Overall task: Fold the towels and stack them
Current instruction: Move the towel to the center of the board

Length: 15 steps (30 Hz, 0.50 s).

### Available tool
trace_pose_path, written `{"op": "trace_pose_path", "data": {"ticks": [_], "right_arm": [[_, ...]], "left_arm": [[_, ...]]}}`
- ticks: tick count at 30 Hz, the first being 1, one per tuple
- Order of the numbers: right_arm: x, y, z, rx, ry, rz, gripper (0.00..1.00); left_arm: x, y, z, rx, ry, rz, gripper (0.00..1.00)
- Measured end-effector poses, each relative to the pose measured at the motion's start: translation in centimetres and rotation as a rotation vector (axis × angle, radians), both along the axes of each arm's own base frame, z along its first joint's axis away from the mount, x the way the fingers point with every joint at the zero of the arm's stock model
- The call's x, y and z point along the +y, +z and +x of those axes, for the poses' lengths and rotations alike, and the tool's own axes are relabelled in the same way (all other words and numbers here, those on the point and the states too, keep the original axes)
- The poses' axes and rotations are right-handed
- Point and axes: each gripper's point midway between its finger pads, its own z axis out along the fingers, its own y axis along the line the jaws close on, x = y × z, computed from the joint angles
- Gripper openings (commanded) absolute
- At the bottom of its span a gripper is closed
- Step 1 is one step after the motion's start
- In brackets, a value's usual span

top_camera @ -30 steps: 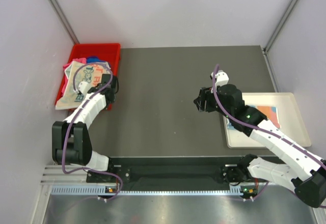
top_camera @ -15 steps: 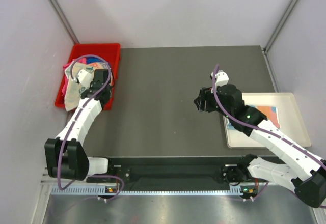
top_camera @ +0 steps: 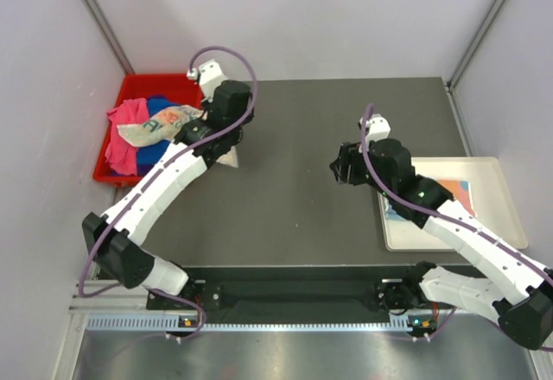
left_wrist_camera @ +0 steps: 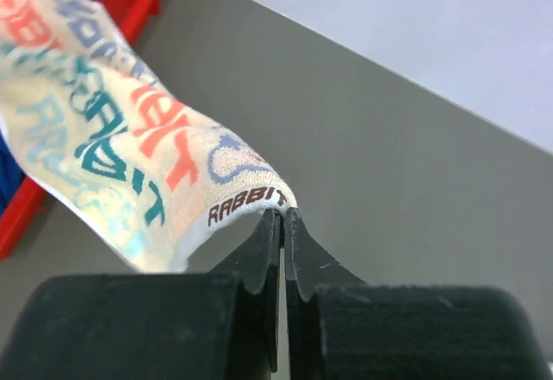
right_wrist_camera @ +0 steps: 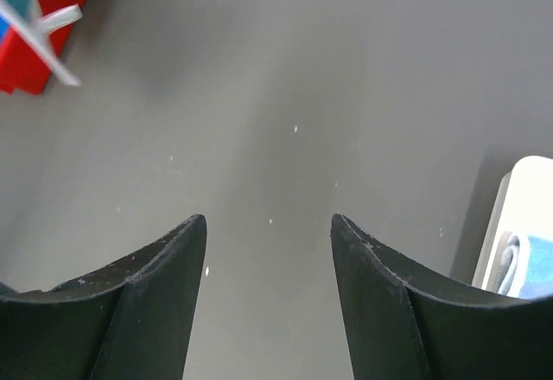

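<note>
My left gripper (left_wrist_camera: pixel 283 216) is shut on the hem of the cream towel (left_wrist_camera: pixel 130 147) with teal and orange lettering. In the top view the cream towel (top_camera: pixel 177 119) stretches from the red bin to the left gripper (top_camera: pixel 227 151) over the table's left part. A pink towel (top_camera: pixel 125 138) and a royal blue towel (top_camera: pixel 159 106) lie bunched in the bin. My right gripper (top_camera: pixel 338 173) hangs open over the middle of the table, nothing between its fingers (right_wrist_camera: pixel 173 250). A folded light blue patterned towel (top_camera: pixel 451 192) lies on the white tray.
The red bin (top_camera: pixel 177 80) stands at the table's back left corner, against the left wall. The white tray (top_camera: pixel 499 181) sits at the right edge, partly under my right arm. Dark grey tabletop (top_camera: pixel 294 129) lies between the two arms.
My left arm has swung up and right out of the bin, pulling the cream towel with it and uncovering the pink and blue towels. The right arm has barely moved.
</note>
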Motion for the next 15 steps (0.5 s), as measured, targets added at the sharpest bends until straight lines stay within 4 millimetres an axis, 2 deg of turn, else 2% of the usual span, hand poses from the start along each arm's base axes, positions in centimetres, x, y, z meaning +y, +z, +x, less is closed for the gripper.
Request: {"op": "trace_pose_path", "data": {"ticks": [7, 11, 15], "right_arm": [[-0.7, 2.3, 1.1, -0.048, -0.063, 0.004, 0.61], [-2.1, 2.7, 1.7, -0.059, -0.129, -0.018, 0.62], [-4.4, 3.0, 2.5, -0.058, -0.211, -0.037, 0.62]], "left_arm": [[-8.5, 3.4, -0.3, -0.034, -0.197, 0.098, 0.00], [-14.6, 5.5, -2.1, -0.074, -0.337, 0.146, 0.00], [-19.7, 7.2, -4.4, -0.115, -0.460, 0.151, 0.00]]}}
